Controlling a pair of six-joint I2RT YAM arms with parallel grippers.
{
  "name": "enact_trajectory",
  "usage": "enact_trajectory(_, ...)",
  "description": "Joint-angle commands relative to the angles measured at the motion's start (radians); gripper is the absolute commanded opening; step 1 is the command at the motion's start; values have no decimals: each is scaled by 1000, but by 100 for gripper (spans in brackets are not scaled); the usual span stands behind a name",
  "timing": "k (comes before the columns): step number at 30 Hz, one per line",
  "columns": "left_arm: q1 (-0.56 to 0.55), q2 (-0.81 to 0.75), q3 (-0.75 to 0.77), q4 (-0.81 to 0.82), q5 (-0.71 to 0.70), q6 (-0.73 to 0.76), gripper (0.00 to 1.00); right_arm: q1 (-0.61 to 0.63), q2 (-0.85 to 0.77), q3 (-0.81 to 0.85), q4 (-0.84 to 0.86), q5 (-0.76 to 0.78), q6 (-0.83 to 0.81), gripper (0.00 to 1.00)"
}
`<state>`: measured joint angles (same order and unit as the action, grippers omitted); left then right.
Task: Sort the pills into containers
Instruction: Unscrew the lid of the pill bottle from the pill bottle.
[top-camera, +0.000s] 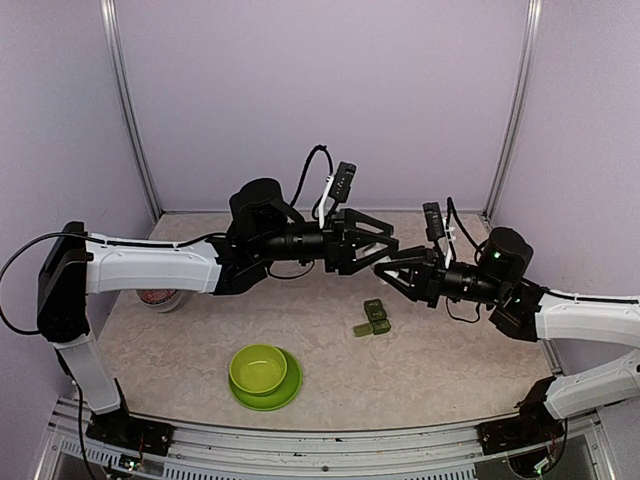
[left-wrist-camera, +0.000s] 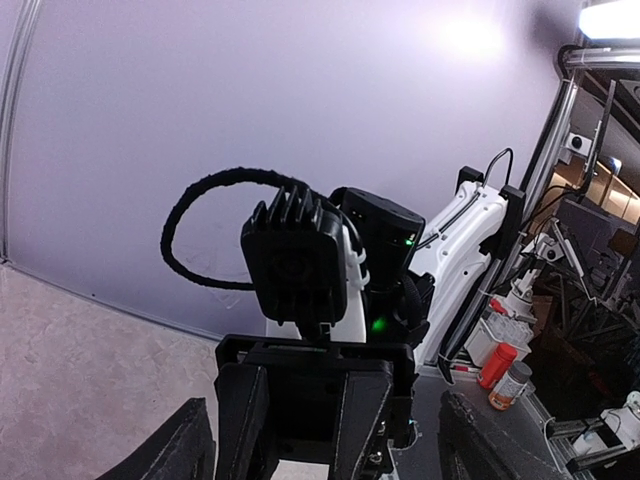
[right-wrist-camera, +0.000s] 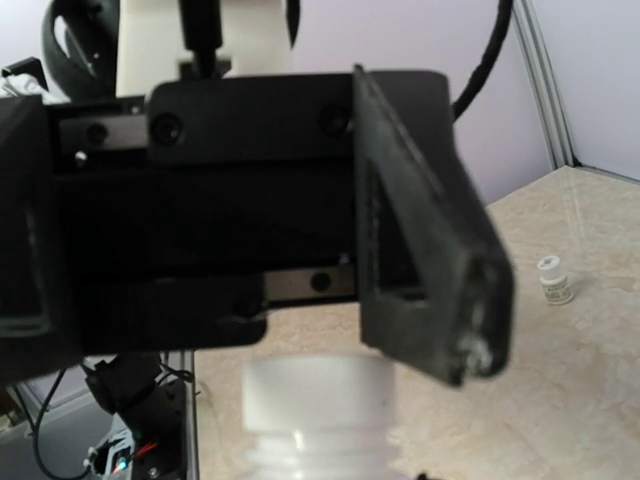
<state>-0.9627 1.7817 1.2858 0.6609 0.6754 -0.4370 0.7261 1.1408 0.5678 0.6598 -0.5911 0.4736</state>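
The dark green pill box (top-camera: 372, 318) lies on the table just below both grippers. My right gripper (top-camera: 386, 270) holds a white bottle (right-wrist-camera: 315, 410) upright by its body; the cap and threaded neck fill the bottom of the right wrist view. My left gripper (top-camera: 388, 250) is open wide, facing the right gripper, with one of its fingers (right-wrist-camera: 430, 240) beside and above the cap and not touching it. In the left wrist view, my own fingers (left-wrist-camera: 480, 450) stand far apart on either side of the right gripper's black body (left-wrist-camera: 300, 400). No pills show.
A lime-green bowl on its plate (top-camera: 262, 372) sits near the front centre. A white and red container (top-camera: 158, 297) stands under the left arm. A small white vial (right-wrist-camera: 555, 280) stands on the table further off. Purple walls enclose the table.
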Motion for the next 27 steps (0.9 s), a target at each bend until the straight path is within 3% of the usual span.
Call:
enact_trajectory(1,-4,21,28,-2,19,15,70,8,-17,22,35,44,7,6)
enact_trajectory(7,-4,24,28,-9,18,15,57,8,-31,9,26,76,3,6)
enact_trajectory(17,-1,23,26,-22,-6,14,62,8,-38,12,36,40,-3,6)
enact_trajectory(27,5,26,23,-20,-14,9,61,8,-32,20,21,34,-7,6)
